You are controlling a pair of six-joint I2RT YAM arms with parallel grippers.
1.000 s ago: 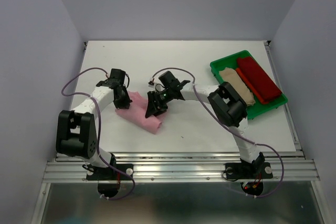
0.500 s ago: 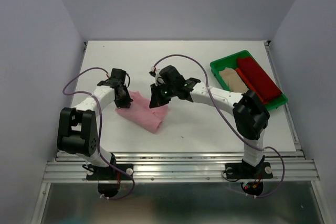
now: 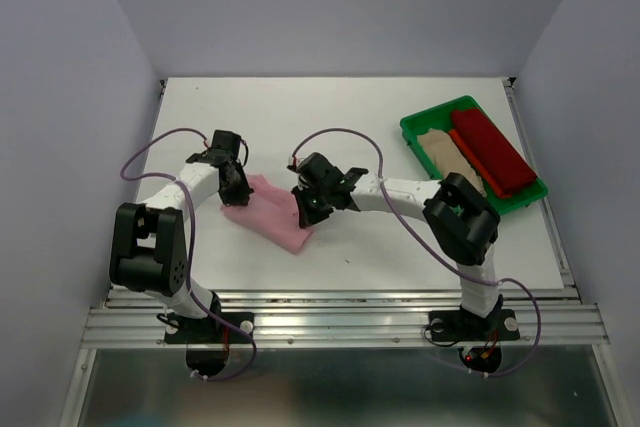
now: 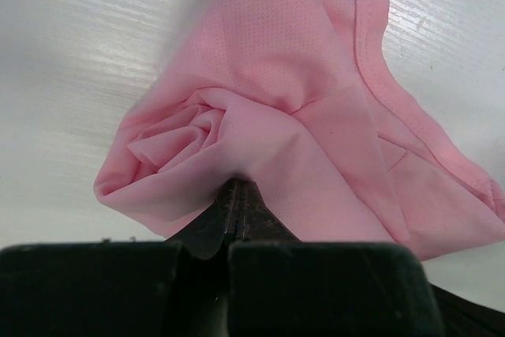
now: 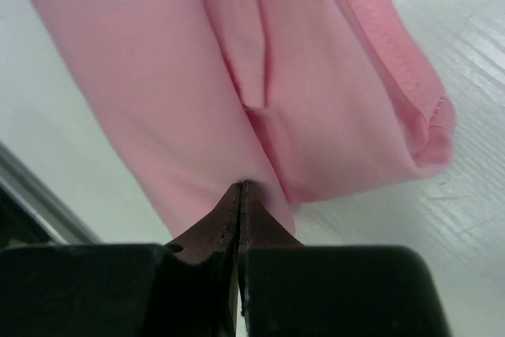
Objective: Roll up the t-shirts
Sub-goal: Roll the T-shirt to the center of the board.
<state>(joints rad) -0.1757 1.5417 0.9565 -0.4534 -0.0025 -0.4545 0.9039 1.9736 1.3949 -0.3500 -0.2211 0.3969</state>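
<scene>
The left gripper (image 4: 237, 192) has its jaws pressed together on a fold of the pink shirt (image 4: 316, 116), right at the end where the cloth winds into a loose spiral. The right gripper (image 5: 241, 189) also has its jaws together, meeting at the edge of the shirt's other end. They seem to pinch a thin bit of cloth, though the wrist view does not show how much.

Between the two grippers the pink shirt lies as a loose slanting roll on the table (image 3: 400, 247), left of centre, with its collar seam showing on the outside. The beige shirt (image 3: 450, 159) and red shirt (image 3: 492, 152) lie folded side by side in the green tray (image 3: 410, 128), well apart at the right.
</scene>
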